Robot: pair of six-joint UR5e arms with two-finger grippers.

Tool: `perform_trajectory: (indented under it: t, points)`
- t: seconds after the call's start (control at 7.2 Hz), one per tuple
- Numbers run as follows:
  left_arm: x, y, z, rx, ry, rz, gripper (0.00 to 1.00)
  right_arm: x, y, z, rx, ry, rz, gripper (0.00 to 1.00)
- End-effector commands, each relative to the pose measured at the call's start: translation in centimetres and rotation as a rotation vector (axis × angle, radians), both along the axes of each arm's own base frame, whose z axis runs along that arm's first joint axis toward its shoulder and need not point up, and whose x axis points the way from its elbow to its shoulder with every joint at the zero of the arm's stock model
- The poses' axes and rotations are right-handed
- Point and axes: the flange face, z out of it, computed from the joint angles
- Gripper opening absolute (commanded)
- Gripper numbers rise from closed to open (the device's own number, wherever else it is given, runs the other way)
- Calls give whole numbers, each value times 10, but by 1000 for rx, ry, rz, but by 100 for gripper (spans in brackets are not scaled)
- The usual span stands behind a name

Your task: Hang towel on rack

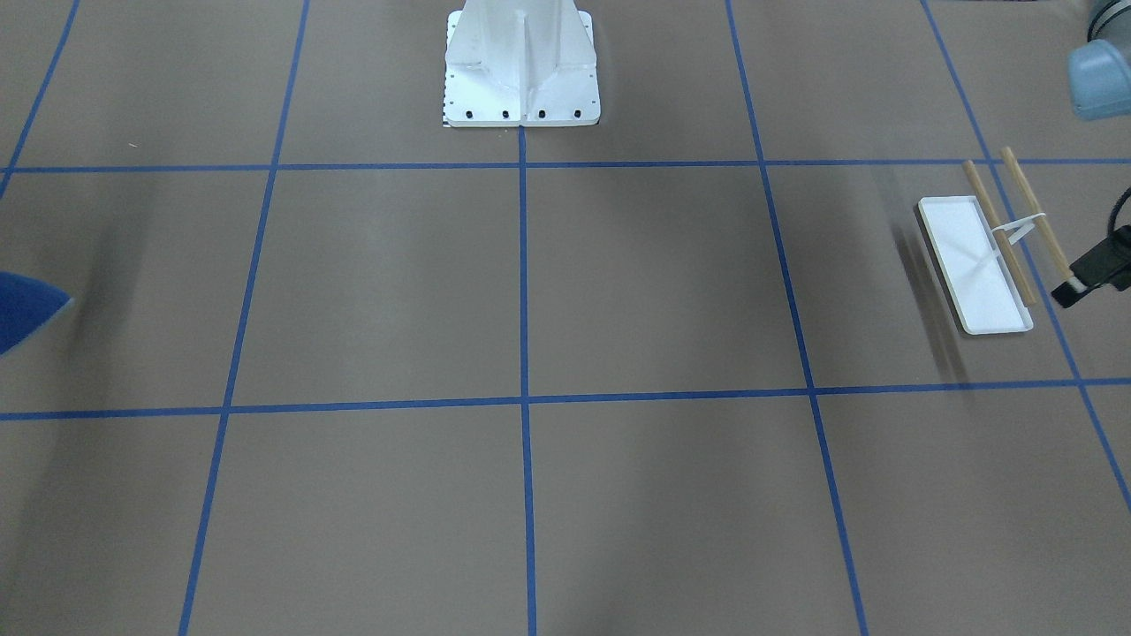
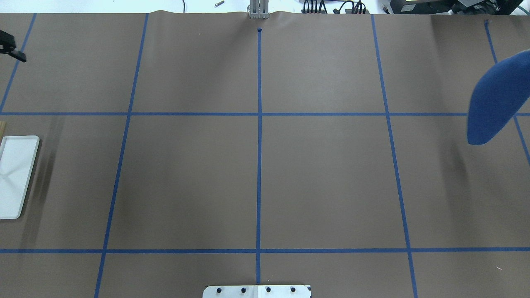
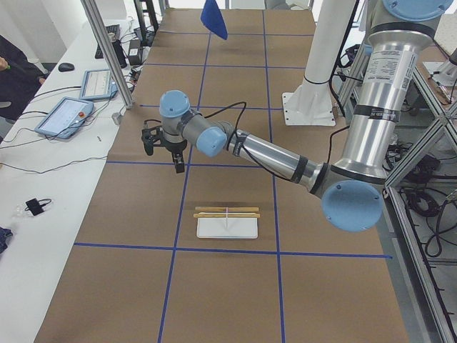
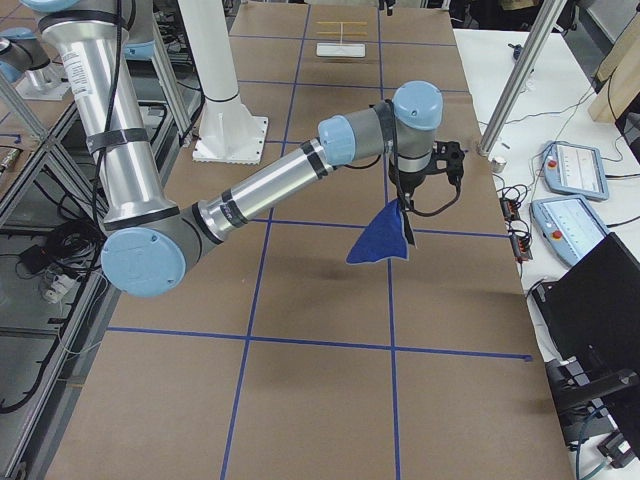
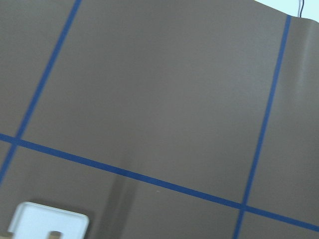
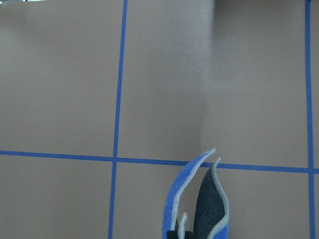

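Observation:
The blue towel (image 4: 382, 243) hangs in the air from my right gripper (image 4: 402, 203), which is shut on its top corner. The towel also shows at the overhead view's right edge (image 2: 495, 99), at the front view's left edge (image 1: 22, 309), and in the right wrist view (image 6: 199, 199) with its grey border. The rack (image 1: 976, 265) stands on the table's far left side, its white tray under two wooden dowels (image 1: 1029, 216). My left gripper (image 1: 1065, 294) hovers just beside the rack's dowel ends, is wide open and holds nothing.
The large white bolted pedestal (image 1: 521, 66) stands at the robot's side of the table, in the middle. Brown paper with blue tape lines (image 2: 259, 165) covers the table between towel and rack. Tablets and cables (image 4: 570, 170) lie on the side bench.

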Motion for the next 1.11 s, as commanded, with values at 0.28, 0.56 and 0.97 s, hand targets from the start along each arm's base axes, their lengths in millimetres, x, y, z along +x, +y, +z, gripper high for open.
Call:
perform_trajectory:
  t: [0.28, 0.56, 0.97]
  points:
    - [120, -12, -140, -256, 177, -102, 98, -110, 29, -126, 144, -122, -15, 0]
    - [175, 2, -202, -359, 245, -106, 98, -167, 60, -195, 314, -173, -127, 0]
    - [229, 29, -258, -398, 290, -47, 98, -302, 136, -243, 667, -192, -95, 0]
